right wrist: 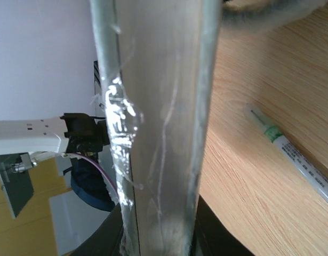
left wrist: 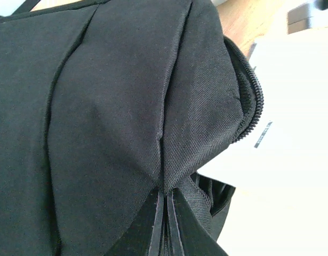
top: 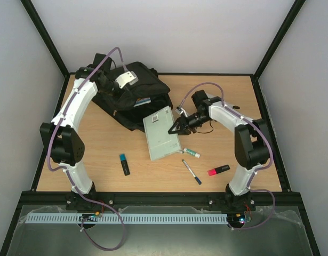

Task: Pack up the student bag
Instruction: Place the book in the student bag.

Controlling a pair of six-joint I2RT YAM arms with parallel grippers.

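Observation:
The student bag [top: 148,84] is a large black backpack lying at the back left of the table. My left gripper [left wrist: 166,213] is shut on a fold of its fabric [left wrist: 100,106] beside the open zip, and in the top view it sits over the bag [top: 124,92]. A flat pale grey-green book [top: 161,134] lies tilted with its far end at the bag's mouth. My right gripper [top: 178,126] is shut on the book's right edge; in the right wrist view the book [right wrist: 158,117] stands edge-on between the black fingers [right wrist: 158,237]. The book also shows white [left wrist: 292,138] next to the bag.
On the wooden table in front lie a blue-capped marker [top: 124,164], a green-banded white pen [top: 191,152] [right wrist: 292,154], a dark pen [top: 191,172] and a pink highlighter [top: 218,170]. A black frame edges the table.

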